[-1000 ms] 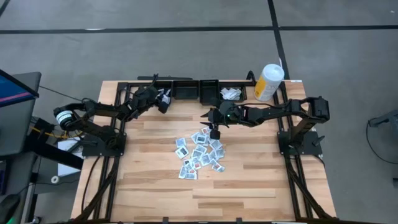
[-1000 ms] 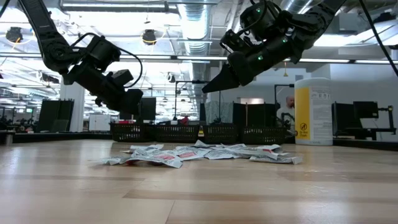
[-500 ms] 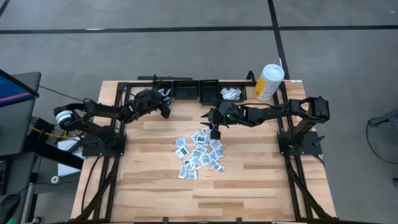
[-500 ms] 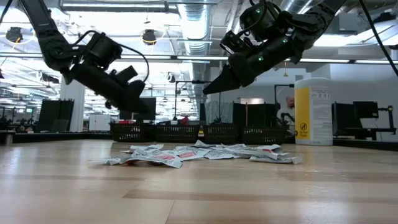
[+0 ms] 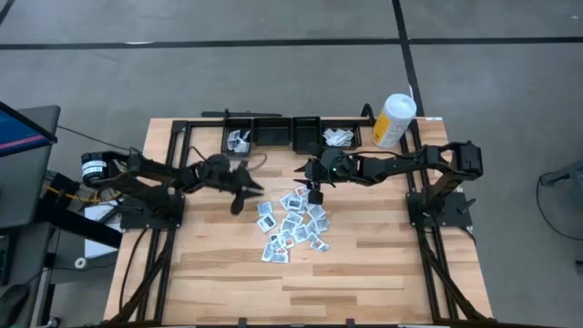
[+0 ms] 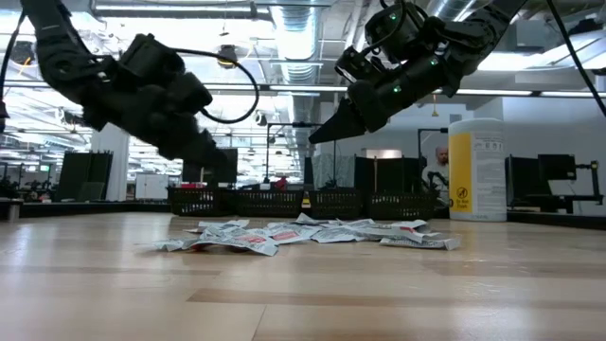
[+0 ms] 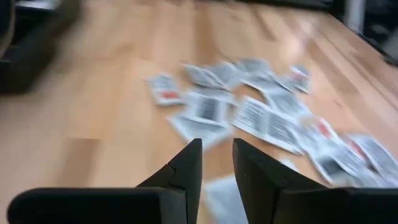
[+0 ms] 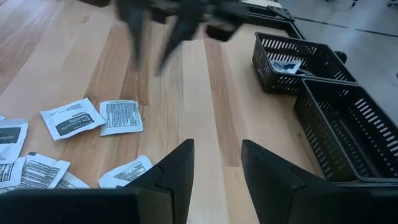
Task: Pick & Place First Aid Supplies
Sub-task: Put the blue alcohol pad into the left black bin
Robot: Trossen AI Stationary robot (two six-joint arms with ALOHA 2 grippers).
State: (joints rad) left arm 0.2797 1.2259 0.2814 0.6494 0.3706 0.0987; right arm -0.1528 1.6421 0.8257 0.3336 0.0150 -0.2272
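The first aid supplies (image 5: 293,223) are small flat white packets with grey-blue print, lying in a loose pile mid-table; the low view shows the same pile (image 6: 303,232). My left gripper (image 5: 246,189) hovers left of the pile and faces it. In its wrist view the gripper (image 7: 216,146) is open with nothing between its fingers. My right gripper (image 5: 314,195) hangs over the pile's far edge. Its wrist view shows it (image 8: 217,149) open and empty, above bare wood beside a few packets (image 8: 93,118).
A row of black mesh baskets (image 5: 273,134) stands along the far edge. The leftmost (image 5: 239,139) and the rightmost (image 5: 339,137) hold a few packets. A tall white-and-yellow canister (image 5: 393,120) stands at the far right. Bare wood lies toward the near edge.
My left gripper has swung away from the leftmost basket toward the table's near edge and the pile. It has turned about and now faces the packets. My right gripper has kept still.
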